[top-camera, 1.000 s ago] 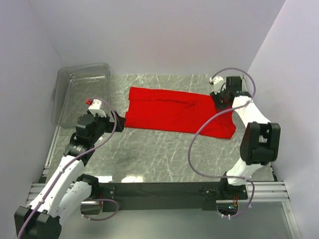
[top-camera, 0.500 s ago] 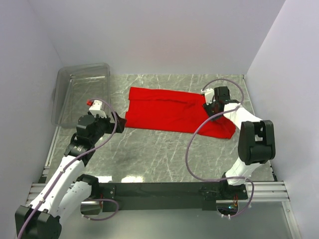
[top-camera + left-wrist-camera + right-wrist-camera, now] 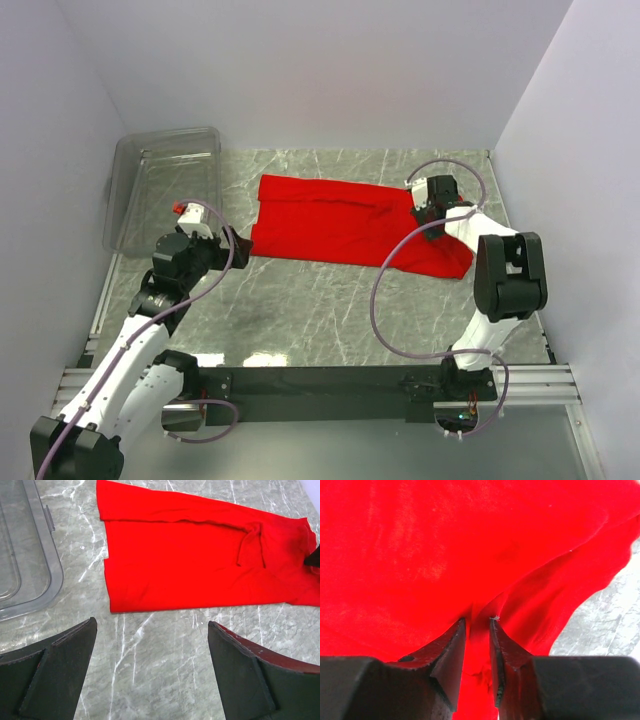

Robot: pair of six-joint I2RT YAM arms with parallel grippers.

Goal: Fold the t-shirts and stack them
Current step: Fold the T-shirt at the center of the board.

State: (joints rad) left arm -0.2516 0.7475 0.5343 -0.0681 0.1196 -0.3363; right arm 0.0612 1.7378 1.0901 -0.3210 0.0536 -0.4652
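The bright red t-shirt (image 3: 345, 220) lies folded into a long strip across the far middle of the marble table. It also shows in the left wrist view (image 3: 200, 555) and fills the right wrist view (image 3: 470, 545). My right gripper (image 3: 428, 205) sits at the shirt's right end; its jaws are closing on a ridge of the red cloth (image 3: 478, 622). My left gripper (image 3: 238, 243) is open and empty just off the shirt's near left corner, over bare marble (image 3: 152, 630).
A clear plastic bin (image 3: 165, 185) stands at the far left of the table, its rim visible in the left wrist view (image 3: 30, 565). White walls enclose the table on three sides. A black rail (image 3: 320, 382) runs along the near edge.
My right gripper has come down onto the shirt's right end and is closing on a fold of cloth. The left arm has barely moved.
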